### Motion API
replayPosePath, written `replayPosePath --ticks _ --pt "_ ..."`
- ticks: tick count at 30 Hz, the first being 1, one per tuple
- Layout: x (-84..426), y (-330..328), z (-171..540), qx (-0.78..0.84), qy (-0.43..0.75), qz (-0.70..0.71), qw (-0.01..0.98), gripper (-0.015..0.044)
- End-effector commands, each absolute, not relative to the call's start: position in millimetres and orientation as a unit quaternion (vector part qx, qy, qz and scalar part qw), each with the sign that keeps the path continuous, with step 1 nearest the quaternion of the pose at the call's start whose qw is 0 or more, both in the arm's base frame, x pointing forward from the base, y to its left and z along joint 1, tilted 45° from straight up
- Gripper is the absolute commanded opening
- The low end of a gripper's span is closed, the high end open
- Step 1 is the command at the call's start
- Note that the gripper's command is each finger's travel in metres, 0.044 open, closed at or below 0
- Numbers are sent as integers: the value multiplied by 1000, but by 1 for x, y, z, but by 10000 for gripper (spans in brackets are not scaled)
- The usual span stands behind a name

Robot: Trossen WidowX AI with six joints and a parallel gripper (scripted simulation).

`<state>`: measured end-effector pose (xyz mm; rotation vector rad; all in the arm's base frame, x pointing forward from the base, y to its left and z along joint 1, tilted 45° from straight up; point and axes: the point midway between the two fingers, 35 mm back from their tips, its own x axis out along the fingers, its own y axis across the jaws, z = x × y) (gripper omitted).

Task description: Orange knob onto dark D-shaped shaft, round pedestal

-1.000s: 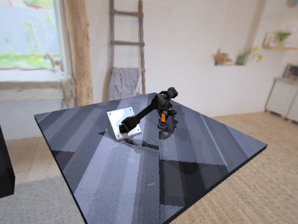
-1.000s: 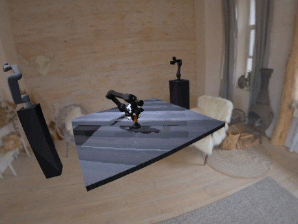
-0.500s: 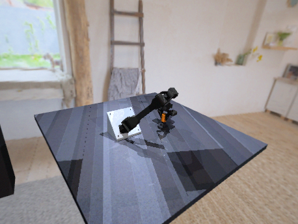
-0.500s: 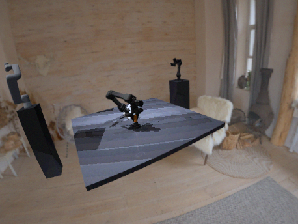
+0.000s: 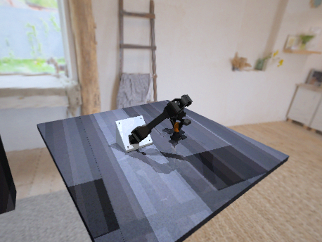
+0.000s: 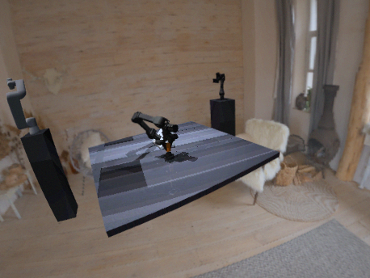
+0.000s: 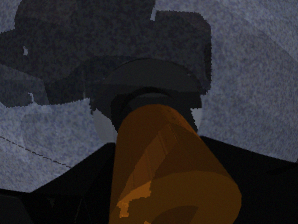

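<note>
- The gripper [image 5: 176, 123] [image 6: 169, 144] [image 7: 156, 148] was closed on the knob, its fingers held apart by it.
- The knob [image 5: 176, 127] [image 6: 169, 149] [image 7: 170, 160], orange, stood roughly upright between the fingers, its lower end toward the pedestal.
- The pedestal [image 5: 176, 136] [image 6: 170, 156] [image 7: 150, 75], dark on top, was directly below the knob; whether the knob touched it, or how far the shaft was inside, could not be told.
- The wrist view showed a broad shadow across the pedestal and table.
- The arm [image 5: 156, 121] [image 6: 150, 119] reached out from a white wedge [image 5: 137, 122] and bent down over the pedestal.
- The wedge and pedestal stood apart on the table [image 5: 158, 211] [image 6: 182, 194], striped in blue-grey.
- Beyond the table, the exterior view showed two black plinths, one [image 6: 48, 174] near and one [image 6: 223, 115] farther back, each carrying another arm.
</note>
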<state>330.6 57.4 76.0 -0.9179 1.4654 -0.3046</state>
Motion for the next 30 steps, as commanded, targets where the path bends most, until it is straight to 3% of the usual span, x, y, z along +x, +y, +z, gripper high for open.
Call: replayPosePath --ticks 1,30 --pt "331 57 76 -403 641 -132 640 0" --pt "334 58 79 -468 651 -64 594 0"
